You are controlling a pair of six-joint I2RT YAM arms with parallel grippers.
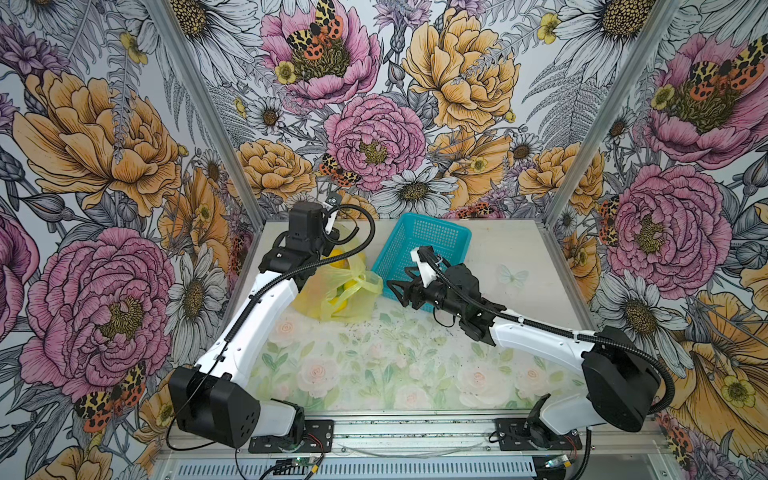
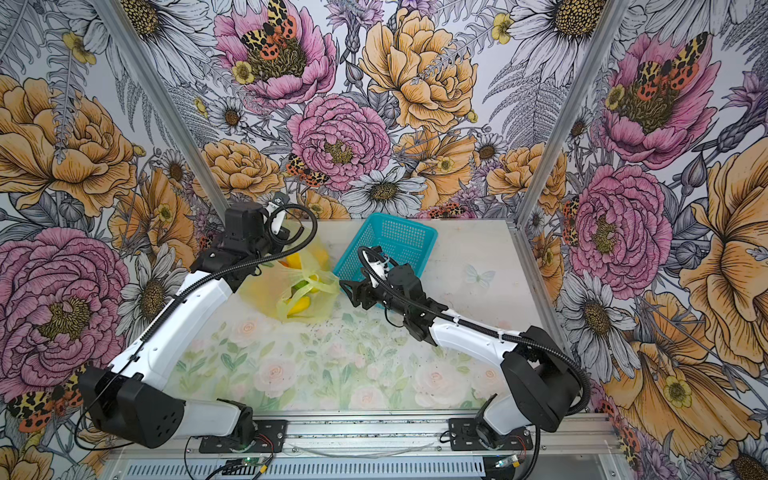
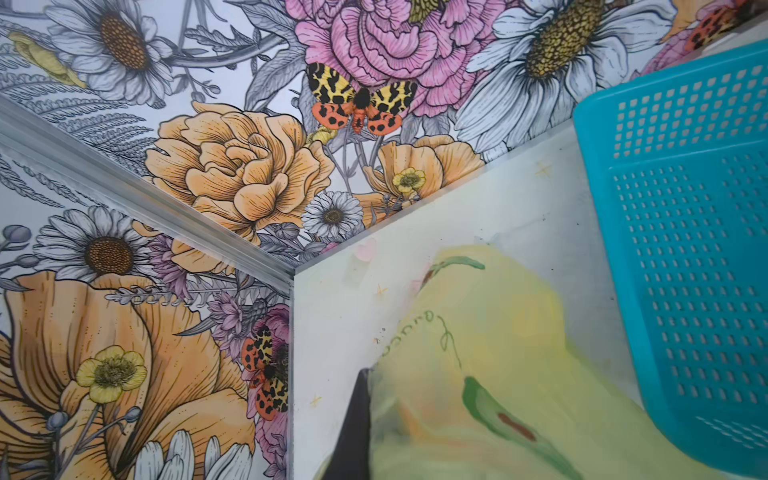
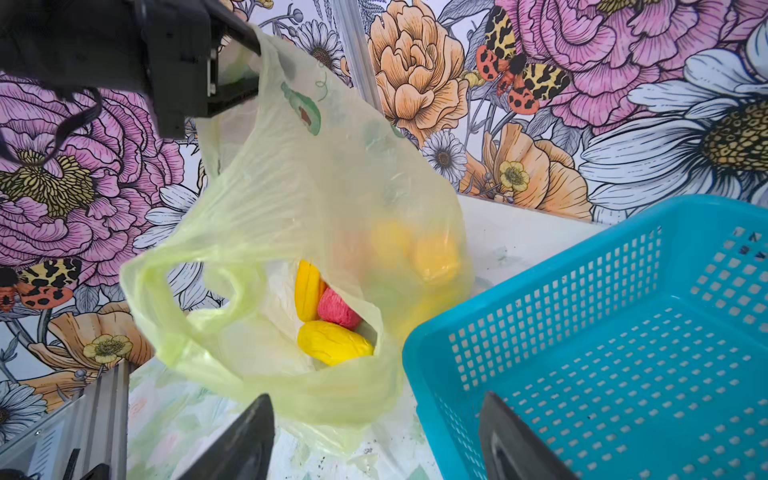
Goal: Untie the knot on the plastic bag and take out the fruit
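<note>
1. The plastic bag point(image 1: 316, 301) lay on the table point(image 1: 374, 357) toward its far left side, just beside the teal basket point(image 1: 432, 224). Both top views showed this.
2. The left gripper point(image 4: 243, 66) was closed on the bag's upper film and held that part raised above the table. In the left wrist view the film lay draped over one dark finger point(image 3: 353, 424), and the picture was blurred there.
3. The right gripper point(image 4: 376, 399) stood with its jaws spread wide and nothing between them. It was well above the table, near the bag's mouth and the basket's near corner.
4. The bag's mouth gaped toward the right wrist camera. One handle loop point(image 4: 183, 291) hung loose at the side of the mouth.
5. The fruit point(image 4: 328, 324) was inside the bag. In the opening lay a yellow piece point(image 4: 332, 343), a pink-red round piece point(image 4: 338, 309) and an upright yellow-orange piece point(image 4: 307, 291), all touching. Further yellow shapes point(image 4: 432, 253) showed faintly through the film on the basket side.
</note>
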